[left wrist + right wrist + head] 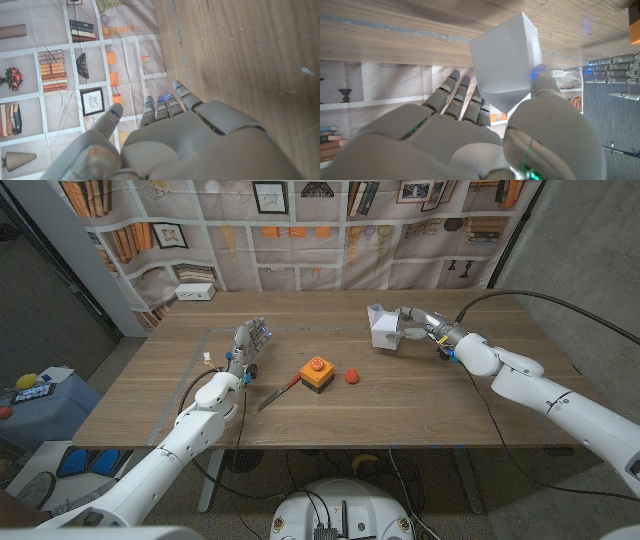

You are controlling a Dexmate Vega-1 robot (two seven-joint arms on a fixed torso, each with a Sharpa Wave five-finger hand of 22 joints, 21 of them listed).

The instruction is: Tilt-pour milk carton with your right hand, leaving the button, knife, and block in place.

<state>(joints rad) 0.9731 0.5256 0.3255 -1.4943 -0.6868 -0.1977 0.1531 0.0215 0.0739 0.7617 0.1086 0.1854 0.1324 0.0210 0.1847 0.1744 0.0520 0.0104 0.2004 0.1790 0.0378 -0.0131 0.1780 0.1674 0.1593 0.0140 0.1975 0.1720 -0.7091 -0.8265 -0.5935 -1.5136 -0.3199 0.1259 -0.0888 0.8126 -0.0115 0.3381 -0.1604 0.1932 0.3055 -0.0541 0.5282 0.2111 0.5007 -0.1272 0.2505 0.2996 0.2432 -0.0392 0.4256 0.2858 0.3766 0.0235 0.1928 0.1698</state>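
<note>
Right hand [418,326] fingers [451,90] grasping the milk carton [384,327], thumb on one face, other fingers on the opposite side; carton is lifted off the worktop [450,405] and tilted, plain white, no readable print or brand on the faces shown. Left hand [246,345] fingers [161,106] released, slightly apart, holding nothing, standing near the worktop's far-left area. Between the two hands, nearer the robot: orange button [316,366] on its orange-and-black box, just beside it toward the right hand a small red block [352,375], toward the left hand a knife [277,392] with red handle, lying diagonally near the left hand's wrist. No legible writing on any of these.
</note>
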